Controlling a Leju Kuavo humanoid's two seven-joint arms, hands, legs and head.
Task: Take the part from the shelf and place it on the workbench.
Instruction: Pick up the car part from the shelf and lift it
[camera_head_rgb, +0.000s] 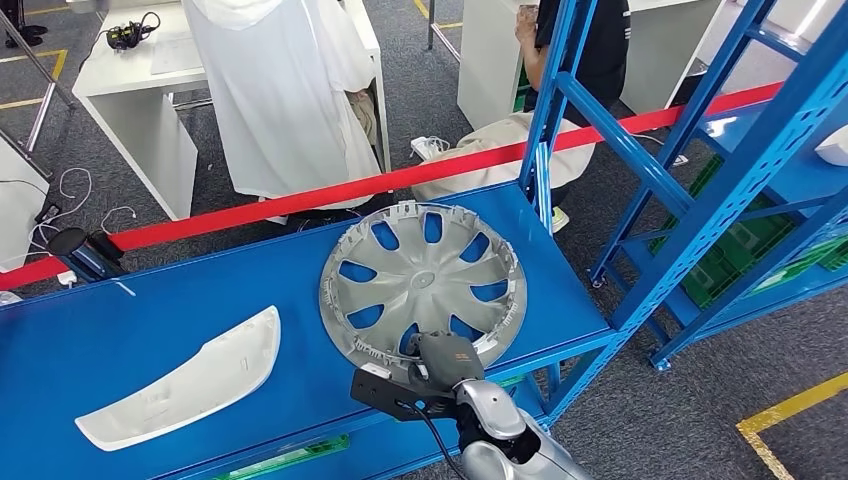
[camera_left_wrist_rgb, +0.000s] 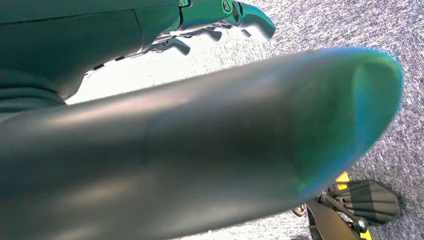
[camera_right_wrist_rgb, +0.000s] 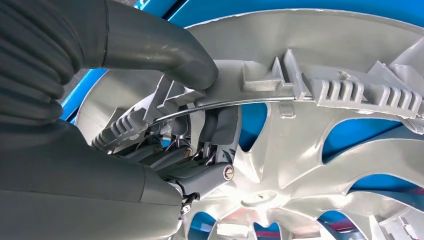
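A silver wheel cover (camera_head_rgb: 423, 282) lies flat on the blue shelf (camera_head_rgb: 120, 330), inner side up, near the shelf's right end. My right hand (camera_head_rgb: 444, 358) is at the cover's near rim. In the right wrist view the thumb (camera_right_wrist_rgb: 170, 50) presses on the rim's clip ring from outside while the dark fingers (camera_right_wrist_rgb: 217, 131) curl inside the rim, so the hand grips the wheel cover (camera_right_wrist_rgb: 320, 150). My left hand (camera_left_wrist_rgb: 210, 150) hangs over grey carpet in its wrist view, thumb close to the lens, fingers (camera_left_wrist_rgb: 220, 20) slightly curled and apart, holding nothing.
A white curved trim part (camera_head_rgb: 185, 380) lies on the shelf's left half. Blue uprights (camera_head_rgb: 545, 110) and a second blue rack (camera_head_rgb: 760, 150) stand to the right. A red barrier tape (camera_head_rgb: 300, 200) runs behind the shelf. People stand beyond it by white tables (camera_head_rgb: 130, 90).
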